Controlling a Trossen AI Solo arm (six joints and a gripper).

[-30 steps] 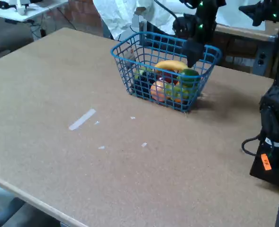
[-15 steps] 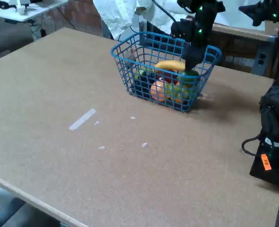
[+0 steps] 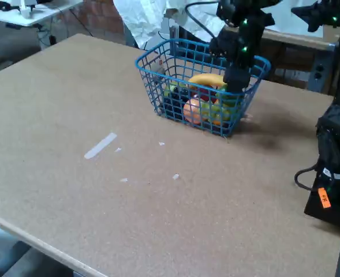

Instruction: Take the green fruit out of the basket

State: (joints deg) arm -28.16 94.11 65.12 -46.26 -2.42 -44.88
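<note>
The claw hangs inside the basket at its right end, directly over the green fruit; whether its fingers are spread or pinching cannot be told. Next comes a firm grip, then a straight lift clear of the rim, beside the banana.

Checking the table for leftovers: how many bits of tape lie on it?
5 that show: a long strip, bits at, all on the table; more may hide behind the basket.
</note>
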